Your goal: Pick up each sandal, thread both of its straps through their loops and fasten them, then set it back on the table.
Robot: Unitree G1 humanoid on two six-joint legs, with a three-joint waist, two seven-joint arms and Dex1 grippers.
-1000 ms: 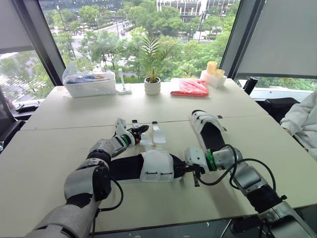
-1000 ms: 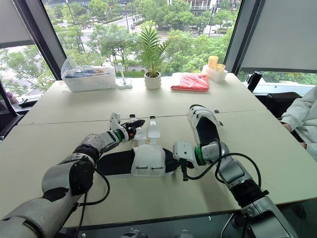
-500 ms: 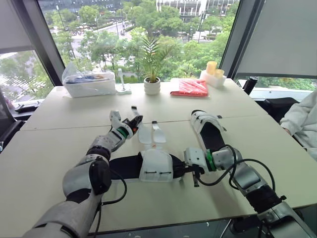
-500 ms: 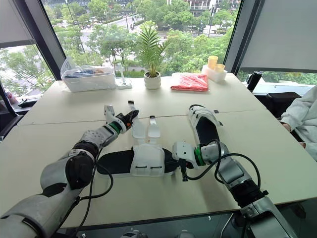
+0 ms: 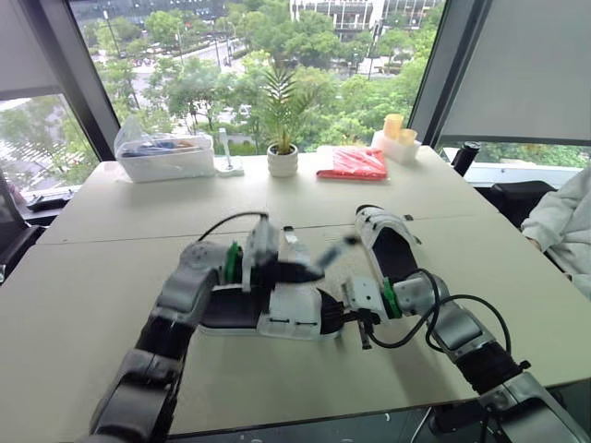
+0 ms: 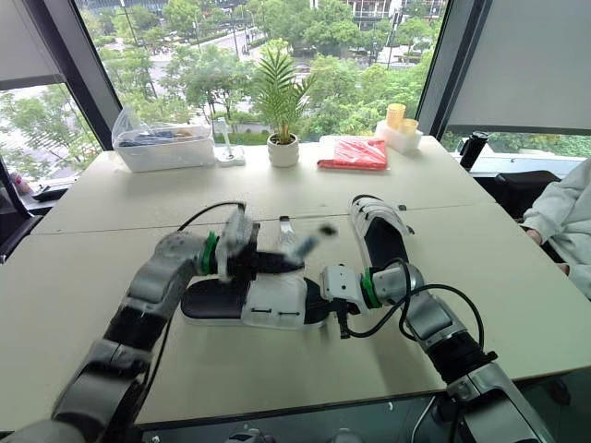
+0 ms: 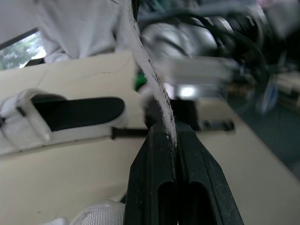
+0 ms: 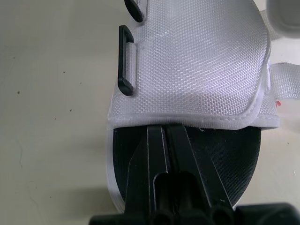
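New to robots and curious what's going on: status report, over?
Left end effector shut on strap, held above near sandal. Right end effector shut, at that sandal's end. Second sandal lies apart, in nobody's way.

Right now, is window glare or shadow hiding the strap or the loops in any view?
Left eye view: window daylight behind, table evenly lit, no glare on the sandal. Right wrist view: black loops clear against the white upper, soft shadow only beside the right gripper. Left wrist view: one bright glint beyond the strap pinched in the left gripper.
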